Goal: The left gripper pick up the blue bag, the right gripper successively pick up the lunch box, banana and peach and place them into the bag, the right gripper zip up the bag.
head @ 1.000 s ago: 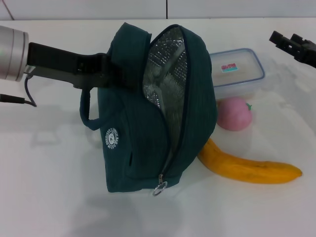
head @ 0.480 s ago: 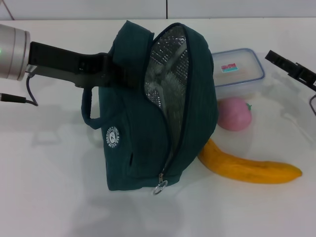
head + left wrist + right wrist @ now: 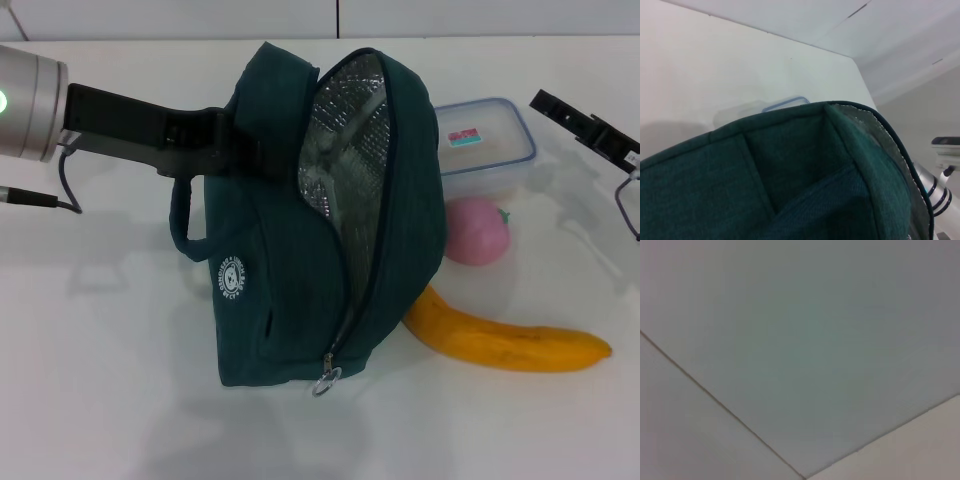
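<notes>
- My left gripper (image 3: pixel 245 150) sits in the upper left of the head view, clenched on the blue bag (image 3: pixel 300 270) at its top edge beside the handle, holding the bag upright with its mouth unzipped and the foil lining showing.
- In the left wrist view the bag's dark fabric (image 3: pixel 790 195) fills the lower frame, with the blue rim of the lunch box (image 3: pixel 785 102) just above it.
- My right gripper (image 3: pixel 585 125) is at the right edge of the head view, near the lunch box but apart from it; I cannot tell how its jaws stand.
- The lunch box (image 3: pixel 485 145) lies right of the bag, upper right of centre.
- The peach (image 3: pixel 477 230) lies just below the box.
- The banana (image 3: pixel 510 343) lies at lower right, one end against the bag's base.
- All rest on the white table (image 3: pixel 100 380).
</notes>
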You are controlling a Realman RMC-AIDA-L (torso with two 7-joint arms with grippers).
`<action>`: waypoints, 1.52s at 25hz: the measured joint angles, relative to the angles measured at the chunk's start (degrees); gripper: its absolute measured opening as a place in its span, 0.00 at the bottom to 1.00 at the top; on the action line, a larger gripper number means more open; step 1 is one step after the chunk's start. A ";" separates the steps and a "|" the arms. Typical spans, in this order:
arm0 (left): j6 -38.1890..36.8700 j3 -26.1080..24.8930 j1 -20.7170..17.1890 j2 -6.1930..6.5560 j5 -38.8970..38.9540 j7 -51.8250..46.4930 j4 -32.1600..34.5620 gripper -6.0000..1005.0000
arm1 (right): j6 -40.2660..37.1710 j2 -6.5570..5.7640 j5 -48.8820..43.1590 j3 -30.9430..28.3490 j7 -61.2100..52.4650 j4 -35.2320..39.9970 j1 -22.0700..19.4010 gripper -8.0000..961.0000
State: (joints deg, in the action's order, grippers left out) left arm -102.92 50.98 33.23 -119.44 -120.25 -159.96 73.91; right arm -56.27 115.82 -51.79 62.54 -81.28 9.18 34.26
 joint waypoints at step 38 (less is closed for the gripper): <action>0.09 0.00 0.70 0.00 0.02 1.32 -0.86 0.04 | -1.47 0.38 -0.42 1.74 -6.98 -5.41 5.22 0.88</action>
State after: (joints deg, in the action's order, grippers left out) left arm -102.83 50.97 33.93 -119.44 -120.23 -158.64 73.05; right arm -57.74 116.19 -52.21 64.28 -88.26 3.77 39.48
